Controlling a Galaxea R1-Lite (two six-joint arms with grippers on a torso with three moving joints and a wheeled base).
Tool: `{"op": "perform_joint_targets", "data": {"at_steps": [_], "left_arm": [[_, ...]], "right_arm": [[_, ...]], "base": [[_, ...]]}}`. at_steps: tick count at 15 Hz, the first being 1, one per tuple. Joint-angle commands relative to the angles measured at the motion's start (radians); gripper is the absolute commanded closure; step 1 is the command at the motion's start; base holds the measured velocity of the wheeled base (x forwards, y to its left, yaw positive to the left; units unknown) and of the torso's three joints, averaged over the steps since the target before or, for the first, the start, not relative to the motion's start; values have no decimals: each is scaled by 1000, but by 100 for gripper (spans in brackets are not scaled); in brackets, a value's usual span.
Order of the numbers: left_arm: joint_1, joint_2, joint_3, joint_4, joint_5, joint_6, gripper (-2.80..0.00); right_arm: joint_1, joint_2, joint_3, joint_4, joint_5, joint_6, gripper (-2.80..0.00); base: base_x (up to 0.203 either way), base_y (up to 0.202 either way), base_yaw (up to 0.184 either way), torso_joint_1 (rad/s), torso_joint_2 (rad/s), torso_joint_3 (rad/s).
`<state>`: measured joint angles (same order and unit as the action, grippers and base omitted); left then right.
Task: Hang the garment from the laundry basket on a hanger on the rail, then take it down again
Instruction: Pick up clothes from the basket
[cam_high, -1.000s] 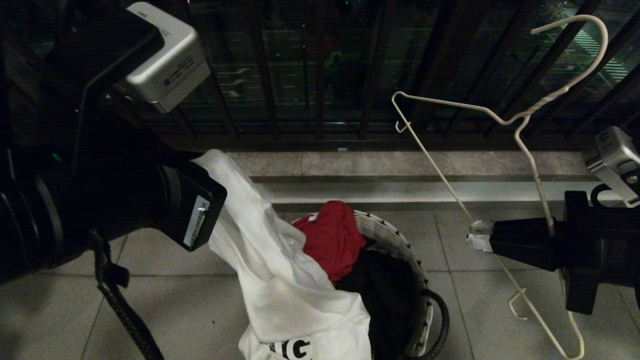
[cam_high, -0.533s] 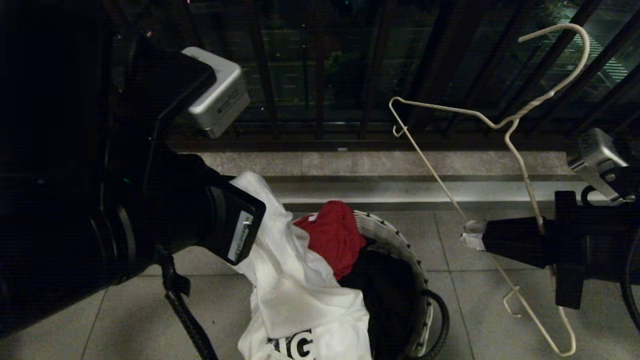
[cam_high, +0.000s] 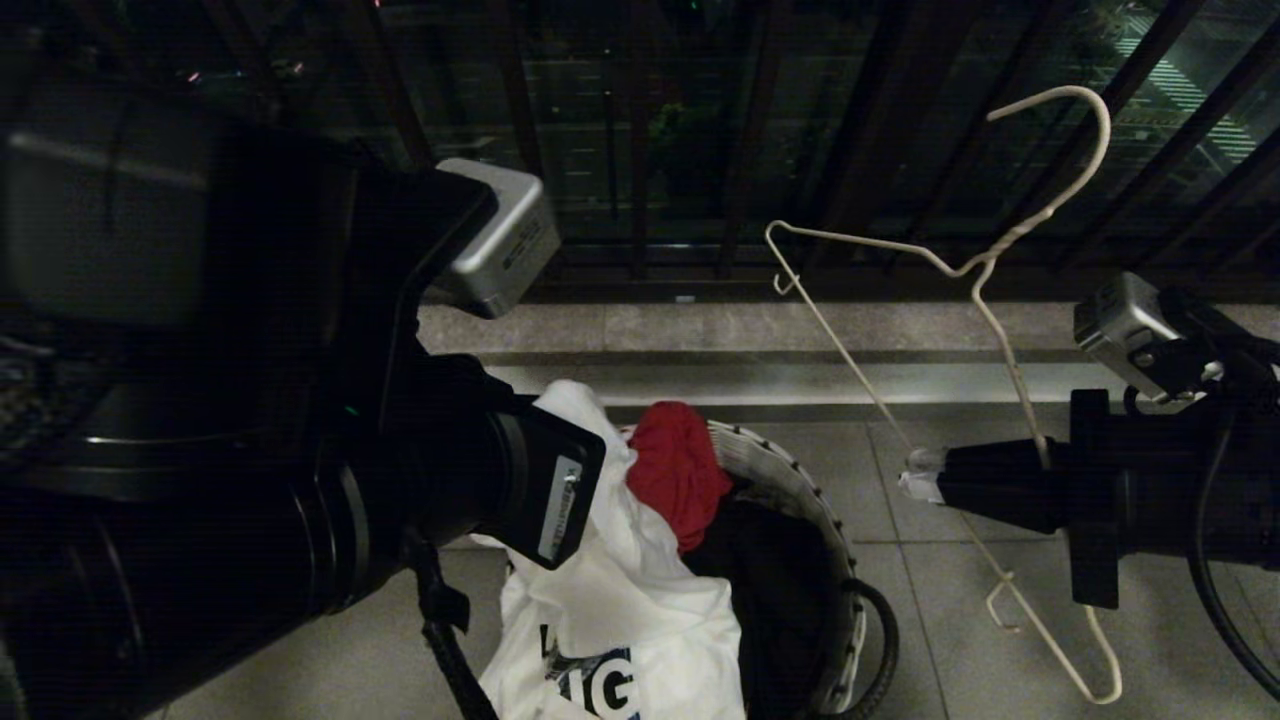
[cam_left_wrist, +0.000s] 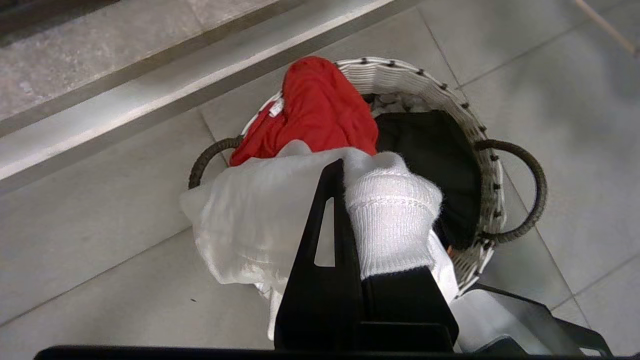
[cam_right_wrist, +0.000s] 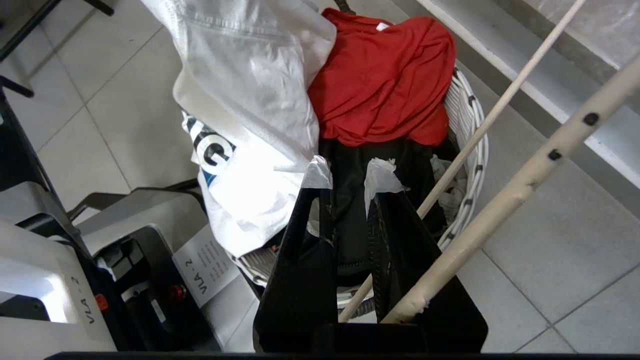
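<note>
Left tool (cam_left_wrist: 345, 175) pinching garment (cam_left_wrist: 250, 215) (head view hides grip)

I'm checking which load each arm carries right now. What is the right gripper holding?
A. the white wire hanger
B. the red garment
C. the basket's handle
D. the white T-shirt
A: in the head view the right gripper has its jaws shut on the white wire hanger out to the right of the laundry basket, while the white T-shirt is in the left gripper.
</note>
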<state>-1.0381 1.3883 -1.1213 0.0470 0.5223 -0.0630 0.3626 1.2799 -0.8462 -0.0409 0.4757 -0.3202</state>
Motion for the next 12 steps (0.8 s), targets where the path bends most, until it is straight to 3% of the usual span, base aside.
{"op": "perform_joint_targets", "data": {"at_steps": [1, 8, 12], "left_arm": [[1, 9, 1, 1, 4, -1, 0], [8, 11, 8, 2, 4, 2, 0], [64, 34, 7, 1, 4, 6, 0]], "right_arm": [[-1, 6, -2, -1, 3, -2, 0], [1, 10, -1, -1, 3, -3, 0], [1, 9, 1, -1, 3, -3, 0]], "base": [[0, 0, 0, 0, 0, 0], [0, 0, 0, 2, 2, 116], [0, 0, 0, 2, 2, 204]]}}
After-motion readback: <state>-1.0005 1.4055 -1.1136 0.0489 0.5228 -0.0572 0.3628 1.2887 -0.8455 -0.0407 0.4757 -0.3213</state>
